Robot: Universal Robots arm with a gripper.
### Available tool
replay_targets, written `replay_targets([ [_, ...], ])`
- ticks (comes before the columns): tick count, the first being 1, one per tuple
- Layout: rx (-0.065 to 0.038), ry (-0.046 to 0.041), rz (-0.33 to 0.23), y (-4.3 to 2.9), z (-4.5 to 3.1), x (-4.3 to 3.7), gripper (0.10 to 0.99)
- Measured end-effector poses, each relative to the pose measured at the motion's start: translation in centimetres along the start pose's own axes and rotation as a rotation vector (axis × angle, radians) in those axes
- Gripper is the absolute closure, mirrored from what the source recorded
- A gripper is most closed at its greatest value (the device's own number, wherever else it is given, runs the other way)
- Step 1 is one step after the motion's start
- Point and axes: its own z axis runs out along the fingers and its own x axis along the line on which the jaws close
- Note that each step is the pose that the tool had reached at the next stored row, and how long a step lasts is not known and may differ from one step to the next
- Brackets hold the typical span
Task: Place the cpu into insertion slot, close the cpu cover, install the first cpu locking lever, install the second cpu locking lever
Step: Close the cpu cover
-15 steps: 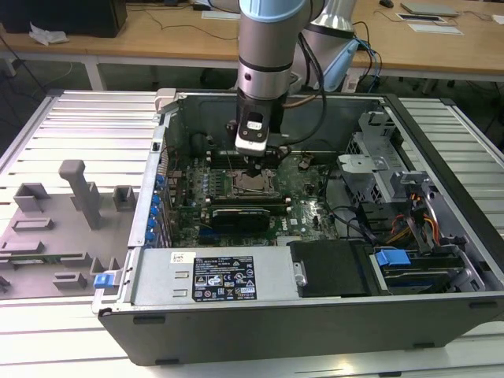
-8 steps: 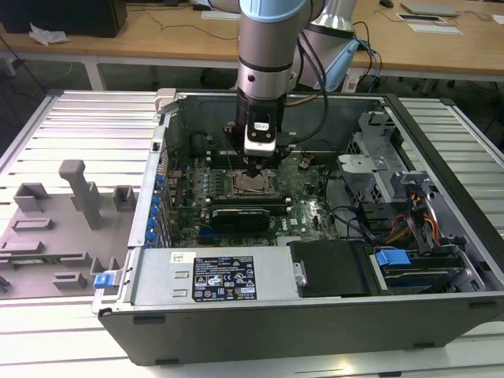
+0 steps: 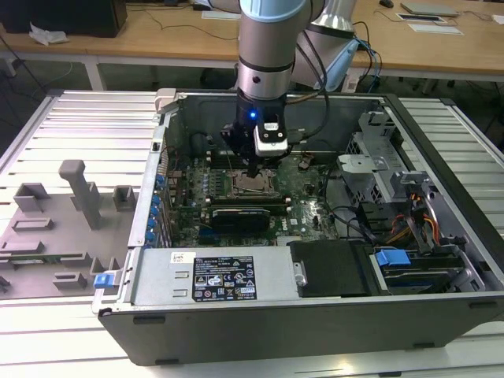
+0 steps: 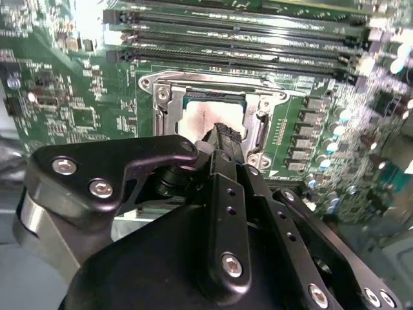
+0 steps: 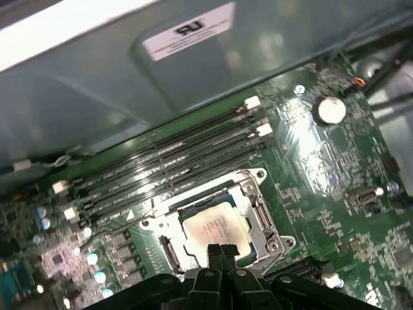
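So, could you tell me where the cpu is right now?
In both wrist views the cpu sits in the insertion slot, beside the memory slots, right at the gripper.

**Your bench and the room behind it**

You work on a ribbed metal table [image 3: 79,118]; its pale slats catch a soft, even light. On it, toward the exterior view's left, sits a grey fixture tray [image 3: 47,236] with upright blocks. Behind the table stands a long wooden desk [image 3: 157,35] on white legs [image 3: 94,75]. The desk carries a black box [image 3: 63,14], a crumpled white paper [image 3: 46,34] and, toward the exterior view's right, flat papers [image 3: 435,27]. Under the desk the floor lies dark.
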Motion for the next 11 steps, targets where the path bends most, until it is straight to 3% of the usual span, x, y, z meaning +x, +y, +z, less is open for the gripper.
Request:
replay_targets([
  [4,0.002,0.001,-0.081,0.0,0.01,0.0,0.98],
  [8,0.004,0.0027,-0.226,0.0,0.05,0.0,0.98],
  [9,0.004,0.0017,-0.272,0.0,0.09,-0.01,0.98],
  [11,0.002,-0.0101,-0.309,0.0,0.14,0.0,0.98],
])
